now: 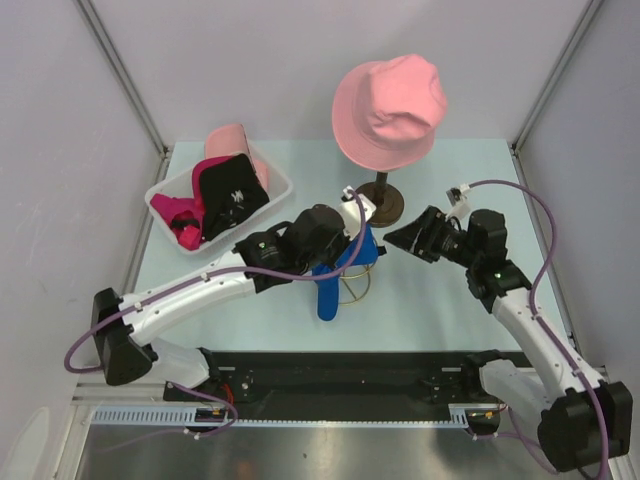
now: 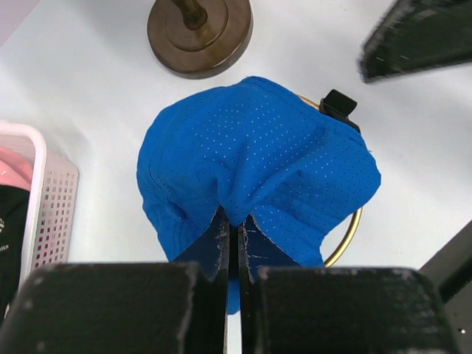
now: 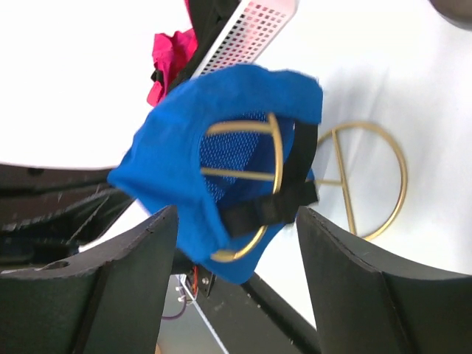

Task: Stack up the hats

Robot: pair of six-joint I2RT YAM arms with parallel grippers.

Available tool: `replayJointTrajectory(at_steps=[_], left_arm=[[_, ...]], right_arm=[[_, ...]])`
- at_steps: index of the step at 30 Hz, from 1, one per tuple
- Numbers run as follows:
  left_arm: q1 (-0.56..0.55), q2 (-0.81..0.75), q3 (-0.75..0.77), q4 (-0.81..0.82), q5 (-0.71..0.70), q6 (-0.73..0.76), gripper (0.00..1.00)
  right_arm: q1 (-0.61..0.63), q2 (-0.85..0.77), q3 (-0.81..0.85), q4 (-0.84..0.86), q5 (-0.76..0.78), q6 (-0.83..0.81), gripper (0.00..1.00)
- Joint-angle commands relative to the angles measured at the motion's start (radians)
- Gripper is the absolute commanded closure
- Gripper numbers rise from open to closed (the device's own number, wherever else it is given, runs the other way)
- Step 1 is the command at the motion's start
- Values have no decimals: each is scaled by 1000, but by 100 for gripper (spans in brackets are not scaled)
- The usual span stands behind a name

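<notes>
Five soft pieces counted, four surely hats: one royal-blue cap [image 2: 258, 162], one salmon-pink bucket hat [image 1: 390, 110], one magenta cap [image 1: 175, 215], one light-pink cap [image 1: 235, 140]. The fifth is a black piece [image 1: 230, 195] with a small white mark; hat or not, cannot tell. One white slatted basket [image 1: 160, 195], one gold wire stand [image 3: 369, 177], one brown round base [image 2: 199, 33], two arms.

Blue cap: mid-worktop [image 1: 430, 310], draped over the upright hoop of the wire stand, just near of the brown base. Left gripper [image 2: 234, 228] has its jaws pressed together on a fold of the blue mesh at the near side of the crown. Right gripper [image 3: 237, 217] has its jaws spread wide with nothing pinched. The cap's open underside, black strap and hoop sit ahead of them, framed between the two fingers; contact cannot be judged.

Bucket hat: raised on a stem over the brown base, at the far side of the worktop. Magenta, black and light-pink pieces lie in the basket at the far left, the light-pink one at its far edge.

Hidden: what sits under the bucket hat. In the top view the left arm covers most of the blue cap, leaving mainly the peak. The basket is cut off in both wrist views.
</notes>
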Motion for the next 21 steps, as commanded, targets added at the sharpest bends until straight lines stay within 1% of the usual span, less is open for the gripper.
replayJointTrajectory(at_steps=[1, 5, 9, 12, 14, 20, 21], left_arm=[[10, -81, -31, 81, 3, 11, 100], [10, -91, -43, 90, -8, 7, 100], [10, -112, -63, 104, -16, 10, 100], [10, -124, -77, 112, -16, 14, 100], [10, -129, -83, 110, -16, 14, 100], [10, -135, -89, 119, -3, 14, 100], [10, -134, -91, 119, -2, 14, 100]], right_arm=[[20, 76, 79, 209, -36, -37, 30], [29, 168, 128, 221, -71, -57, 32], [77, 211, 146, 243, -91, -69, 32], [88, 246, 134, 267, -113, -62, 33], [94, 259, 123, 316, -140, -46, 34], [114, 291, 107, 387, -199, -17, 34], [115, 294, 100, 439, -209, -5, 34]])
